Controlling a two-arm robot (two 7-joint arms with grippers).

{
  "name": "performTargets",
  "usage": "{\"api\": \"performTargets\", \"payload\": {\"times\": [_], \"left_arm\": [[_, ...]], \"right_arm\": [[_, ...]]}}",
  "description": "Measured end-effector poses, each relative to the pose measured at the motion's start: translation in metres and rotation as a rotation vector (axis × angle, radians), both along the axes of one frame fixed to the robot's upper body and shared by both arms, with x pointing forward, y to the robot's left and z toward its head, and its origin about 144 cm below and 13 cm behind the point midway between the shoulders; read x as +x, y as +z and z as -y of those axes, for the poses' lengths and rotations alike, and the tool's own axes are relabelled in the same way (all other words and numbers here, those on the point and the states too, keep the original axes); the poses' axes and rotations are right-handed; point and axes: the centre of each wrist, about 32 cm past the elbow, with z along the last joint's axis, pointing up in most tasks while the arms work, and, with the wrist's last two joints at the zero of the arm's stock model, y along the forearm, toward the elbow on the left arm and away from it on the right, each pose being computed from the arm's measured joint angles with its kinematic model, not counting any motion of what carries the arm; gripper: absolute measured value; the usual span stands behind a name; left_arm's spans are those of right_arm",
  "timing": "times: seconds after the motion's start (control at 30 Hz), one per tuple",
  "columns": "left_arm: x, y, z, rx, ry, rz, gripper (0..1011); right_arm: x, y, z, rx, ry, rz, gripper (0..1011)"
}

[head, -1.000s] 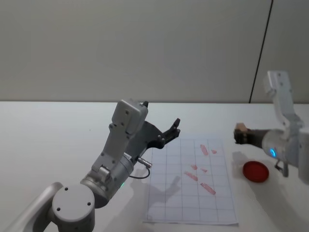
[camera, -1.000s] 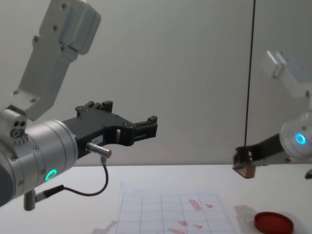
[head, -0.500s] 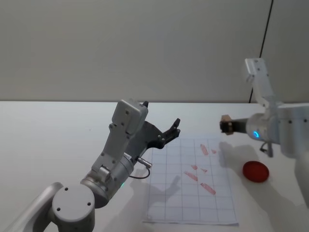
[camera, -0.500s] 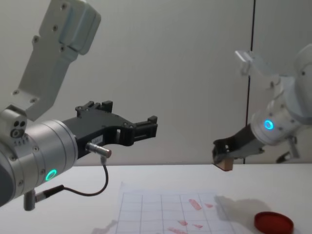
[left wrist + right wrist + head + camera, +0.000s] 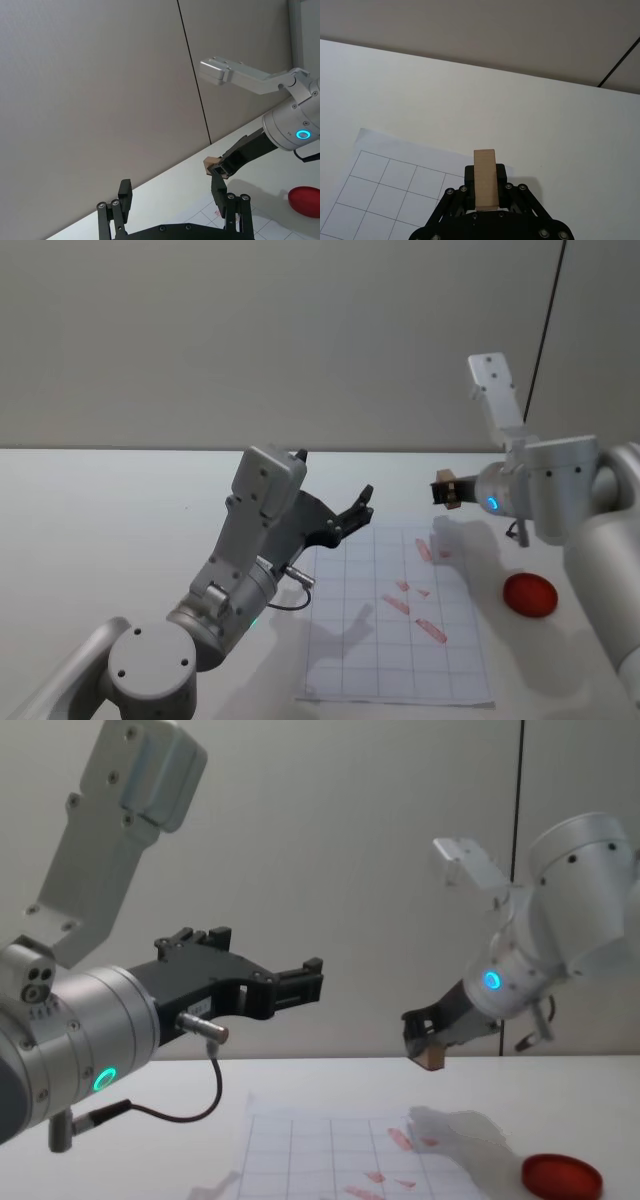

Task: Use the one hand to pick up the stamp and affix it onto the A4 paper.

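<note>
The stamp (image 5: 485, 179) is a small rectangular block of plain light-tan wood with smooth, unmarked faces. It is clamped between the black fingers of the right tool (image 5: 418, 1035). In the right wrist view it juts lengthwise out past the fingertips, and in the chest view its lower end pokes out beneath them. It hangs in the air, clear of the table (image 5: 100, 500).

Below this tool lies the A4 paper (image 5: 400, 640), a white sheet with a faint grey grid. The stamp is over the sheet's far right corner. Several smudgy red marks (image 5: 415, 605) sit on the paper beneath and nearer the robot than the tool. A blue light ring glows on the white arm just behind the tool. Off to its right, down on the table and beside the paper's edge, rests the flat round red ink pad (image 5: 529, 594).

The left tool (image 5: 171, 195) is raised over the paper's left side, well apart from the right one, its fingers spread and empty. A small white label on its body is too small to read.
</note>
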Motion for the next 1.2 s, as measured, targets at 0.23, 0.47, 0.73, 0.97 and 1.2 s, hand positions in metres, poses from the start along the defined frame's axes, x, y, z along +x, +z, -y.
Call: {"api": "performTargets", "payload": {"times": [0.23, 0.47, 0.73, 0.97, 1.2], "left_arm": [[0.0, 0.0, 0.0, 0.0, 0.0, 0.0, 1002], [0.0, 0.0, 0.0, 0.0, 0.0, 0.0, 1002], [0.0, 0.0, 0.0, 0.0, 0.0, 0.0, 1002], [0.0, 0.0, 0.0, 0.0, 0.0, 0.0, 1002], [0.0, 0.0, 0.0, 0.0, 0.0, 0.0, 1002]], "right_arm": [[0.0, -0.005, -0.013, -0.017, 0.008, -0.001, 221], [-0.004, -0.013, -0.021, -0.029, 0.006, 0.007, 221], [-0.01, -0.025, -0.027, -0.034, -0.017, 0.013, 220], [-0.014, -0.032, -0.027, -0.033, -0.035, 0.016, 221], [-0.016, -0.036, -0.028, -0.03, -0.049, 0.01, 221]]}}
